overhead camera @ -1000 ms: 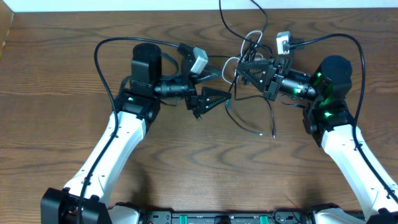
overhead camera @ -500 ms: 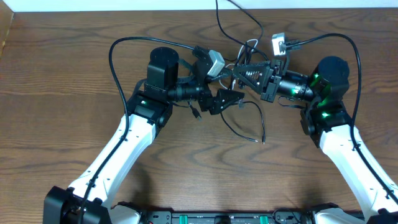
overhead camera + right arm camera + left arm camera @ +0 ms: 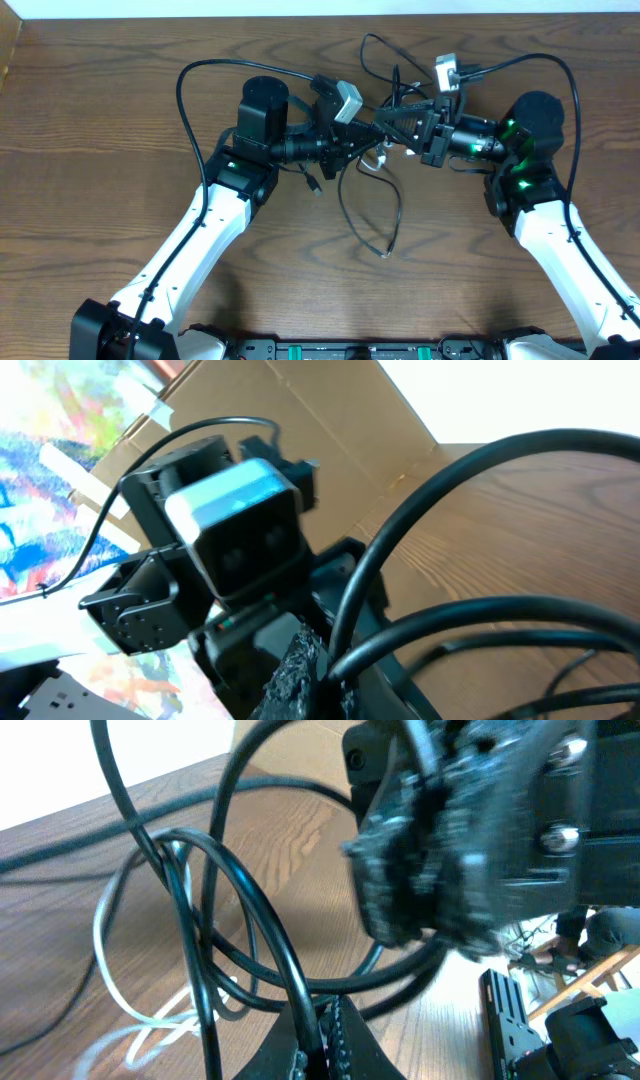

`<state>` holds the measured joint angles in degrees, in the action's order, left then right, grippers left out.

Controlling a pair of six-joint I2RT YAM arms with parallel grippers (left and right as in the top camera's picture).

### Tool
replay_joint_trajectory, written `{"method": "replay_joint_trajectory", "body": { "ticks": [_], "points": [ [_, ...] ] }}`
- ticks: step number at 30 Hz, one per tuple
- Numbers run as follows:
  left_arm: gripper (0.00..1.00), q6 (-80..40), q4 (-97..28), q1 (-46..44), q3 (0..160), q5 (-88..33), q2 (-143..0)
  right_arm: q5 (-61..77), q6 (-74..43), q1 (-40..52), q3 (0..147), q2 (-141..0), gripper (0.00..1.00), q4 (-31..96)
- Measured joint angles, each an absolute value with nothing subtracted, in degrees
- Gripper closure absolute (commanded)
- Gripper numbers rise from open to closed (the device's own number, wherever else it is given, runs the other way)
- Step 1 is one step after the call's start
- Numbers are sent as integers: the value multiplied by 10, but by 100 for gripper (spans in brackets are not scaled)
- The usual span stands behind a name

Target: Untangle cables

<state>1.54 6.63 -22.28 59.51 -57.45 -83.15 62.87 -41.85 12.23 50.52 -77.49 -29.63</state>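
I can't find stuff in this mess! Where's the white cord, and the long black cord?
white cord (image 3: pixel 100 945), left wrist view, its curved loop.
long black cord (image 3: pixel 346 215), overhead view, its lower loop.

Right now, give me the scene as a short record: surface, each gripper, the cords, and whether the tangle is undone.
surface: wooden table
left gripper: shut on black cords
right gripper: shut on black cords
white cord: looped among the black cords between the two grippers
loose loop: one of the black cords trails down onto the table toward the robot's base
tangle: not yet undone
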Motion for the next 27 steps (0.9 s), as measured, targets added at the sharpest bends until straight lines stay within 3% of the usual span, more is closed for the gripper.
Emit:
{"method": "replay_joint_trajectory", "body": {
  "ticks": [10, 13, 19, 27],
  "points": [
    [92, 9, 84, -168, 595, -568, -832, 641, -378, 65, 505, -775, 99, -185],
    [92, -1, 80, -137, 595, -568, -832, 645, -373, 58, 505, -775, 92, -181],
    [92, -11, 52, -66, 595, -568, -832, 647, -331, 41, 505, -775, 99, -109],
    [92, -15, -14, 49, 595, -568, -832, 634, -219, -35, 507, -775, 99, 55]
  ]
}}
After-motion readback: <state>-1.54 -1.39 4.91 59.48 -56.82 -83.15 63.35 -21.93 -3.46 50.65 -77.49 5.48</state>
